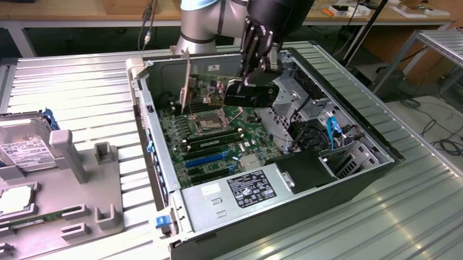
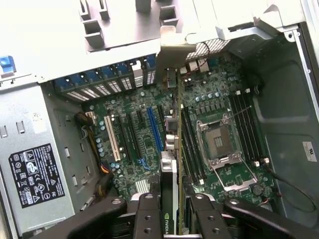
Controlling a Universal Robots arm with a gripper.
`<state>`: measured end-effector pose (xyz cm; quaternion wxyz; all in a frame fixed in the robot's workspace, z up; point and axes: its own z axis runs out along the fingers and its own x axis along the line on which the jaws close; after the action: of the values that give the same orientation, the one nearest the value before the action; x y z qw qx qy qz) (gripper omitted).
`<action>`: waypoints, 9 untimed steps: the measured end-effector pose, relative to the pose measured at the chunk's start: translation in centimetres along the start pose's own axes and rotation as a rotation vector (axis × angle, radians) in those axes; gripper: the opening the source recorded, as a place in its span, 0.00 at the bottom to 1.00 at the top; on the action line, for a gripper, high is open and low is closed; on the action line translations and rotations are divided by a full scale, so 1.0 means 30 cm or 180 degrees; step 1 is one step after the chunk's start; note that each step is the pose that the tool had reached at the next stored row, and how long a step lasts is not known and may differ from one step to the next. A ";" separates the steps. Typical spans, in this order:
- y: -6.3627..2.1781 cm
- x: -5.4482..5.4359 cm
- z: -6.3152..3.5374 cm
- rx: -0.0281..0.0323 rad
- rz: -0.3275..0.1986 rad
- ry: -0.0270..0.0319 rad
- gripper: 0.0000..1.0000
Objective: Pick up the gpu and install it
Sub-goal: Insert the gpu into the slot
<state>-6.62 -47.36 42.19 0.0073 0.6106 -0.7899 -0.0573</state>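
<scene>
Bright, even light — glare; soft shadows

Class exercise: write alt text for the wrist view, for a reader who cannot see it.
The gripper grips the gpu on edge between its fingers, over a green motherboard inside an open computer case. The card runs between the expansion slots and the processor socket. A grey power supply lies alongside.

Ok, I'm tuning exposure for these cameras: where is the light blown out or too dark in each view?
Wrist view: the table beyond the case is washed out to near white, while the motherboard and the gpu are evenly lit. Exterior view: the case's interior toward the exterior view's right sinks into shadow.
</scene>
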 end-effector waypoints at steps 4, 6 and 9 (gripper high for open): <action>0.000 0.000 0.000 -0.0008 -0.0140 0.0014 0.27; 0.000 0.000 0.000 -0.0015 -0.0249 0.0025 0.27; 0.000 0.000 0.000 -0.0028 -0.0474 0.0048 0.27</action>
<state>-6.62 -47.36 42.19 0.0115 0.6680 -0.7419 -0.0566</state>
